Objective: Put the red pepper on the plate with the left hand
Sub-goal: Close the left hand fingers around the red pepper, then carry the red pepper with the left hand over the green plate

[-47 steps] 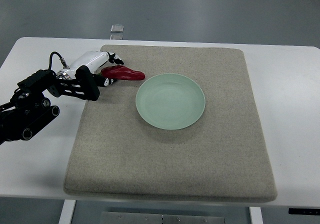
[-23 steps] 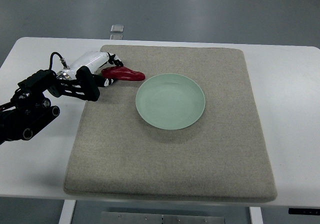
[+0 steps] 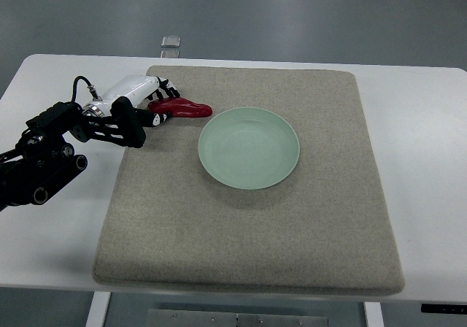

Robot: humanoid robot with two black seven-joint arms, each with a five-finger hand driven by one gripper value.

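Note:
A red pepper (image 3: 182,108) lies on the grey mat (image 3: 248,217), just left of a pale green plate (image 3: 249,147). My left hand (image 3: 155,101) comes in from the left edge and sits over the pepper's left end. Its fingers curl around that end, touching it, with the pepper still resting on the mat. The plate holds nothing. The right arm is out of view.
The mat covers most of a white table (image 3: 423,122). A small clear block (image 3: 171,42) sits at the table's far edge. Grey floor lies beyond.
The left hand's fingers have shifted slightly at the pepper's left end. The pepper and plate have not moved.

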